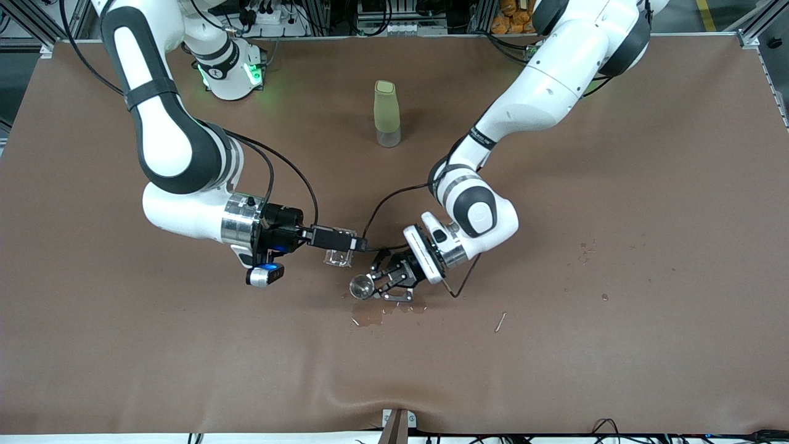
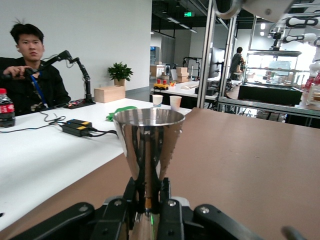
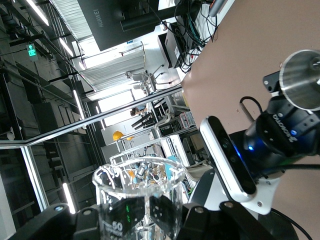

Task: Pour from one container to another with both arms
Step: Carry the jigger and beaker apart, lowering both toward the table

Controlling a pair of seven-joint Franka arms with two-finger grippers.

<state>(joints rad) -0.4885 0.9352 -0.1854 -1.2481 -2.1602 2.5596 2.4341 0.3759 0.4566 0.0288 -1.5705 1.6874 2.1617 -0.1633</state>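
While both arms reach in over the middle of the brown table (image 1: 616, 345), each holds one vessel.

Right arm (image 1: 163, 135), entering from its base at one end of the table's robot-side edge: the right gripper (image 1: 343, 242) is clamped on a small clear glass beaker (image 1: 338, 256). The beaker is up off the surface and lies tipped on its side. In the right wrist view the fingers (image 3: 165, 215) pinch the beaker's wall just under the rim, and printed graduation marks show on the glass.

Centre, toward the robot-side edge: a tall pale-green bottle (image 1: 387, 114) stands upright on the table, well apart from both grippers.

Left arm (image 1: 542, 92), entering from the other base: the left gripper (image 1: 377, 285) is clenched on the narrow waist of a polished metal jigger (image 1: 361, 287). The jigger is upright, its open mouth facing up, just beside the beaker and well above the table's middle. In the left wrist view the fingers (image 2: 165, 192) grip the stem below the flared cup.

A wet patch (image 1: 370, 314) darkens the table, touching the jigger's spot on the side toward the front edge. Small droplets (image 1: 585, 250) lie toward the left arm's end.
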